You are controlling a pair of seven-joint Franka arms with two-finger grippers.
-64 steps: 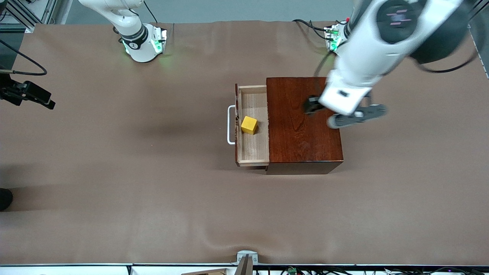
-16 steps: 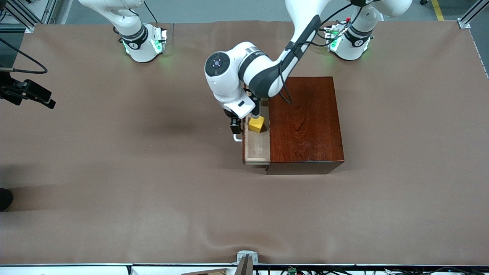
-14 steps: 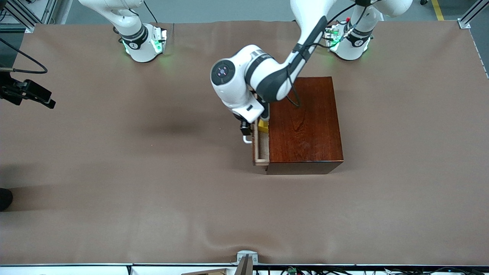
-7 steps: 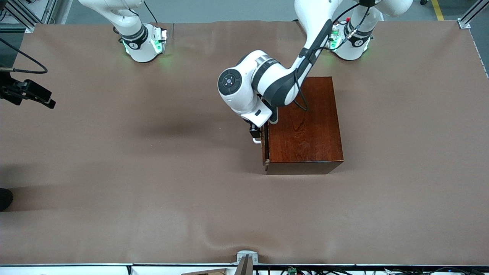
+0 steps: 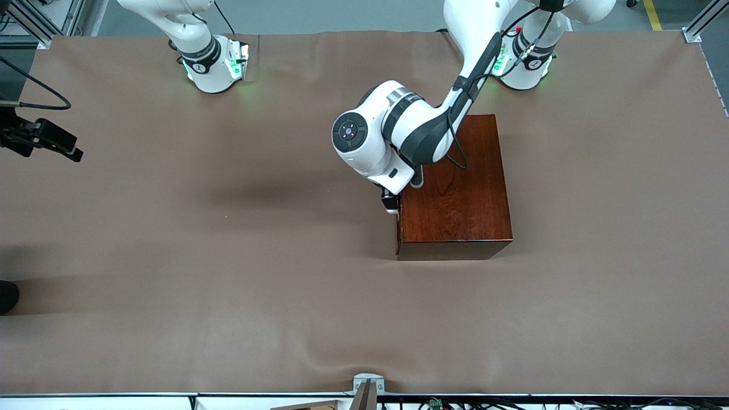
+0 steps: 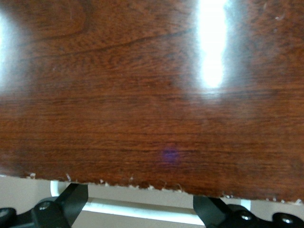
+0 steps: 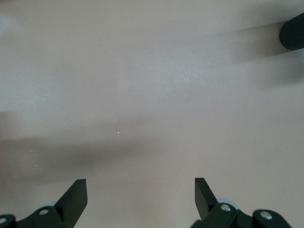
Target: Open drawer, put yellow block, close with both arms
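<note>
Brown table [image 5: 171,256] carries 1 wooden box [image 5: 461,210].

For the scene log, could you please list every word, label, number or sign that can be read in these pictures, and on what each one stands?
None can be read.
Right arm's green-lit round base: a small dark mark on its grey-black band, too small to read.
Left arm's green-lit base: a similar mark, too small to read.
Glossy reddish-brown wooden box: no lettering.
Left gripper, at the white bar handle: no lettering.
</note>
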